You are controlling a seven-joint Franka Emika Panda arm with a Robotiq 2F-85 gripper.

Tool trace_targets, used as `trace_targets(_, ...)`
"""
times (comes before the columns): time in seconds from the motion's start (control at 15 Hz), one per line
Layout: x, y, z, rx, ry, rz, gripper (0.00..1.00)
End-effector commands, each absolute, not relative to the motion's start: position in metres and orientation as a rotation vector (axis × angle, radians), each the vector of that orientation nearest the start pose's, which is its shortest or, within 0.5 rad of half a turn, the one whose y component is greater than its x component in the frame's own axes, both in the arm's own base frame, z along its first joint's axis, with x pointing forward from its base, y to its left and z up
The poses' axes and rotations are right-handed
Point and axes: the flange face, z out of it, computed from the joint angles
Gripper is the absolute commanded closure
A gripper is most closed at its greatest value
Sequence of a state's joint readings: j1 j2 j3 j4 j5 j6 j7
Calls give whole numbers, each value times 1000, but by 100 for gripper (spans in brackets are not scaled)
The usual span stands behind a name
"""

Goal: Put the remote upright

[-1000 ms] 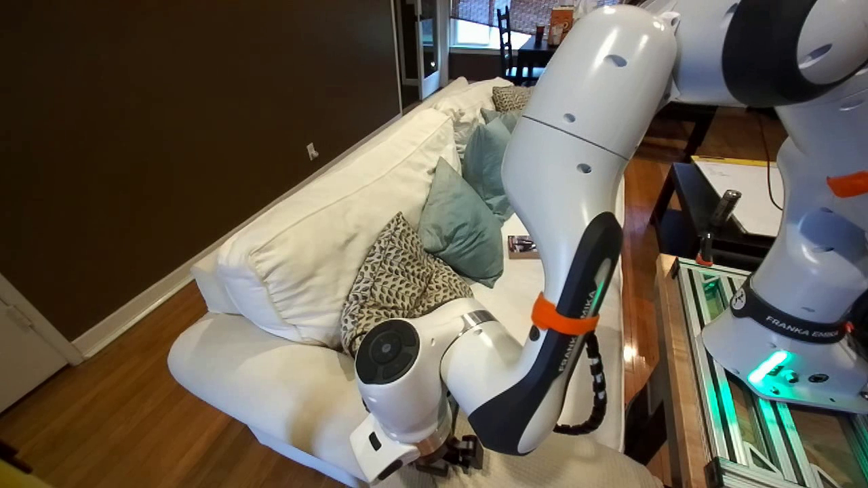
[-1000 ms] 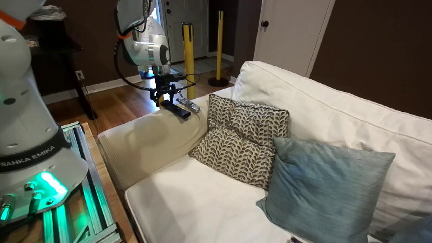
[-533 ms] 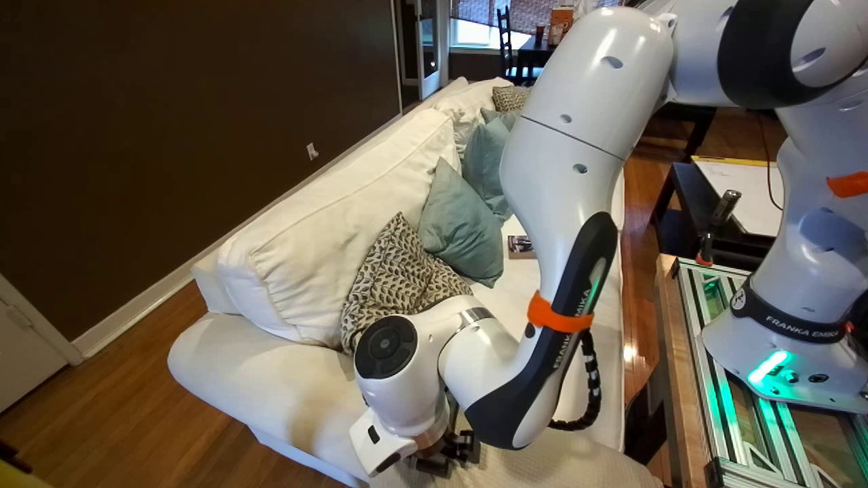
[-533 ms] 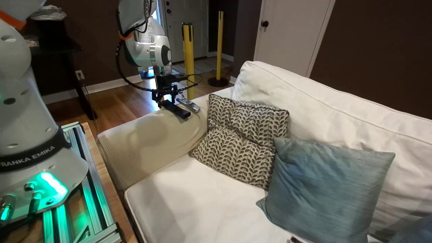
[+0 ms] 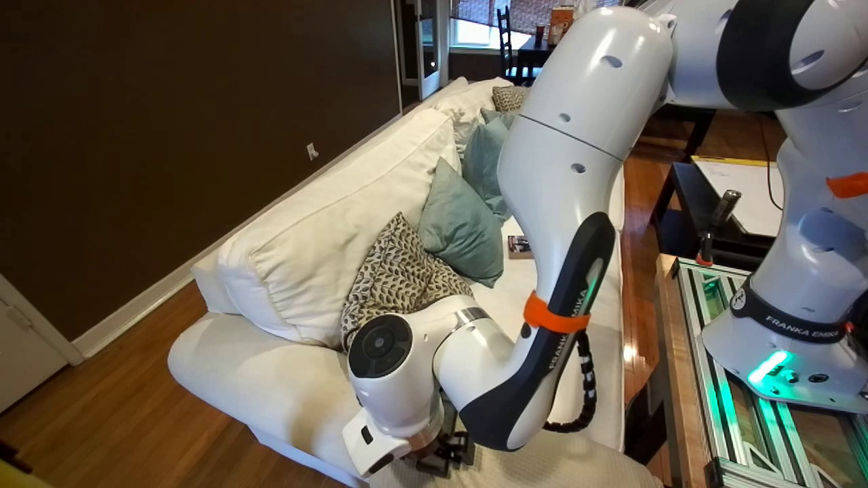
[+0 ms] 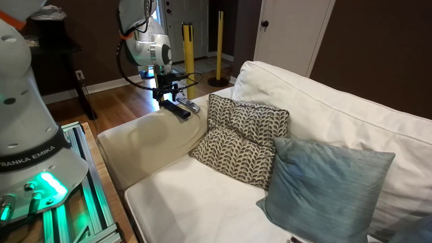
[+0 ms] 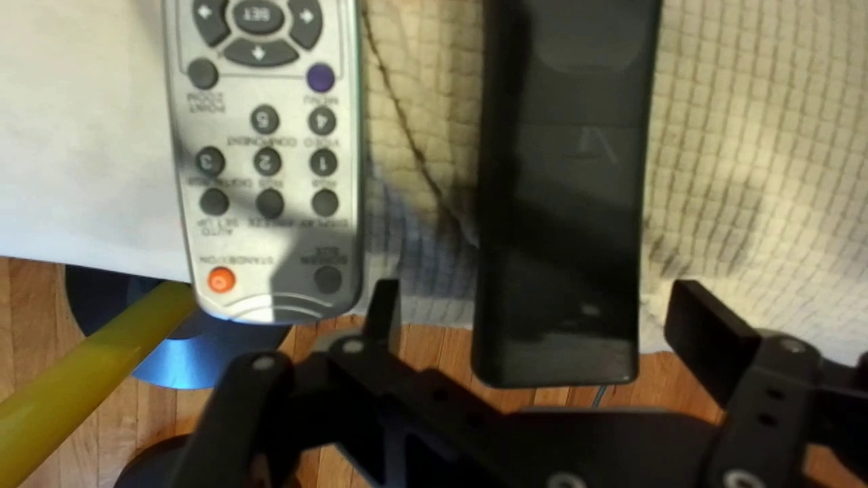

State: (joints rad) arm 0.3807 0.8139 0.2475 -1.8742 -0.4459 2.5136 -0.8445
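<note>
The black remote (image 7: 563, 203) lies flat on the sofa armrest (image 6: 145, 138), its near end sticking out past the armrest edge over the floor in the wrist view. It also shows as a dark bar in an exterior view (image 6: 176, 109); my arm hides it in the opposite view. My gripper (image 7: 532, 291) is open, with one finger on each side of the remote's overhanging end and a gap on both sides. The gripper also shows in both exterior views (image 6: 167, 98) (image 5: 441, 461), at the armrest's outer end. Nothing is held.
A pale grey remote with buttons (image 7: 268, 169) lies beside the black one, close to my left finger in the wrist view. A patterned pillow (image 6: 239, 145) and a blue pillow (image 6: 330, 189) lean on the sofa back. A yellow post (image 6: 189, 57) stands beyond the armrest.
The wrist and gripper have shifted slightly, a little left in one exterior view and a little right in the opposite one. Both remotes have stayed in place, and the gripper has stayed open.
</note>
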Motion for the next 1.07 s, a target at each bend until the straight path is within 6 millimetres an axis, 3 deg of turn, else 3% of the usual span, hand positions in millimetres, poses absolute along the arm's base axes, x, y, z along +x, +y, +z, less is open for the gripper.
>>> trace_targets(0.0, 488, 366, 64, 1916, 2440, -178, 0)
trace_targets(0.4, 489, 374, 58, 1917, 2468, -171, 0)
trace_targets(0.53, 490, 374, 58, 1915, 2471, -171, 26)
trace_targets(0.6, 490, 374, 58, 1916, 2467, -177, 32)
trace_targets(0.67, 490, 374, 59, 1916, 2464, -178, 11)
trace_targets(0.87, 491, 374, 61, 1917, 2458, -180, 1)
trace_targets(1.0, 491, 373, 62, 1919, 2457, -181, 0)
